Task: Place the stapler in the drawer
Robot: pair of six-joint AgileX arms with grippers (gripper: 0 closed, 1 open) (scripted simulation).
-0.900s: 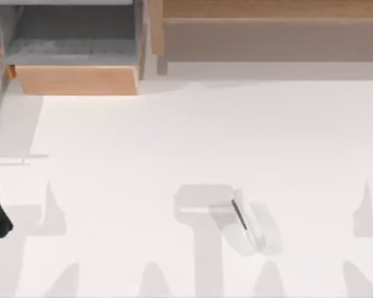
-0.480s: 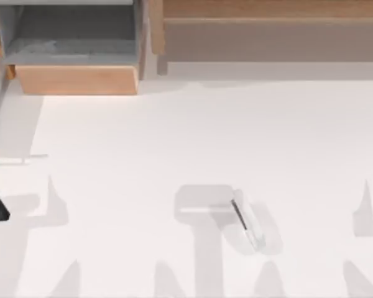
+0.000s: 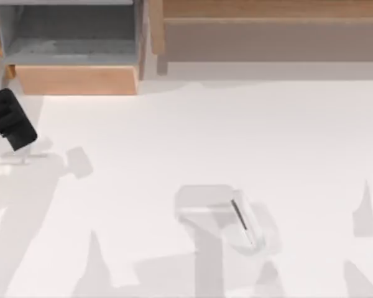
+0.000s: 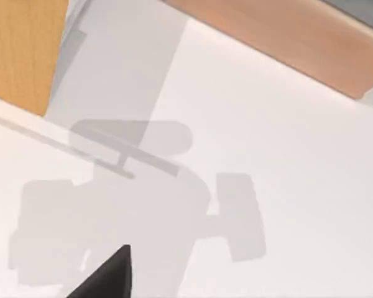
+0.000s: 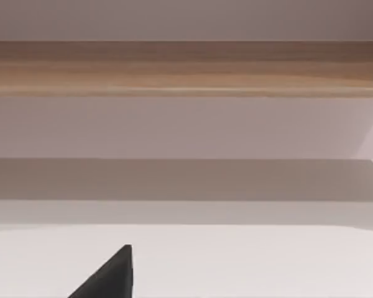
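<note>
At the far left edge of the tabletop [image 3: 174,136], just in front of the drawer [image 3: 74,79], the left end effector [image 3: 11,121] shows as a dark blocky shape in the top view; how far it is open cannot be told, and nothing is seen in its hold. In the left wrist view a dark finger tip [image 4: 109,276] juts over the pale surface, with the arm's grey shadow spread beneath it and the tan front panel of the drawer [image 4: 280,43] running across the far side. The drawer stands pulled out, its grey inside bare in the top view. To its right lies the long wooden unit [image 3: 267,25], which also spans the right wrist view as a wooden band [image 5: 186,68] above a dark tip of the right end effector [image 5: 109,276]. The stapler [image 3: 245,222] lies on the tabletop well apart from the drawer, toward the near middle, tilted, partly over a grey T-shaped shadow [image 3: 202,217]
</note>
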